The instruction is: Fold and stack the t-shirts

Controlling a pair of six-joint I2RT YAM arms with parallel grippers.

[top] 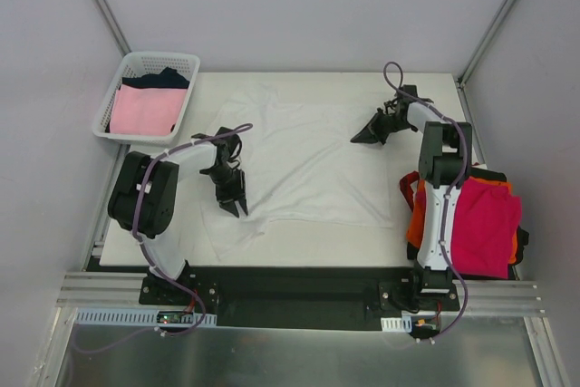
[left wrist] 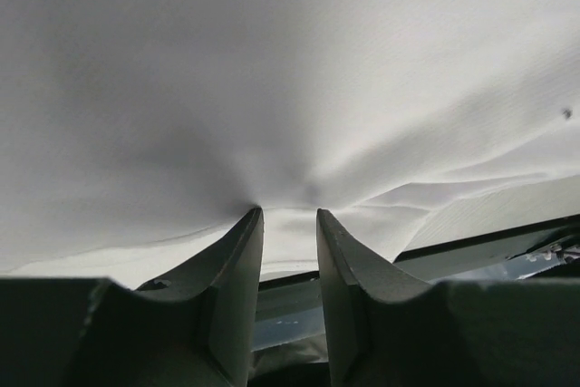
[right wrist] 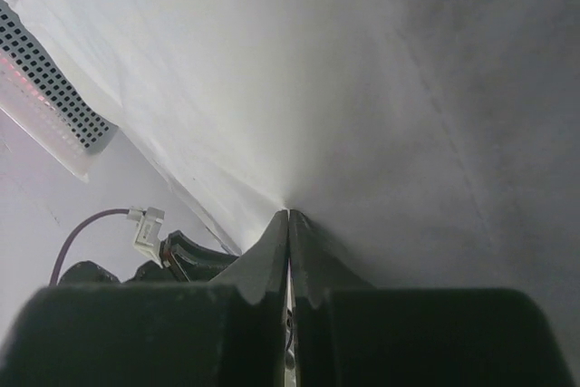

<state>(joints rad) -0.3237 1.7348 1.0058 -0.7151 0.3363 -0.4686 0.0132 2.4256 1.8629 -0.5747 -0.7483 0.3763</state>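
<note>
Your white t-shirt [top: 304,156] lies spread across the middle of the tabletop [top: 344,246], with loose folds along its near-left edge.

The right gripper [top: 367,133] sits at the shirt's far-right edge. In the right wrist view its fingers [right wrist: 267,256] are pressed together, pinching the white cloth, and creases run out from the tips.

The left gripper [top: 232,202] sits at the near-left corner. Its fingers [left wrist: 237,260] stand slightly apart with puckered white cloth at the tips; you cannot tell whether they grip it.

At the right edge, a magenta-red t-shirt [top: 485,224] lies on top of an orange t-shirt [top: 415,224].

At far left, a basket [top: 107,108] holds a pale pink t-shirt [top: 145,111] and a dark t-shirt [top: 161,80].
</note>
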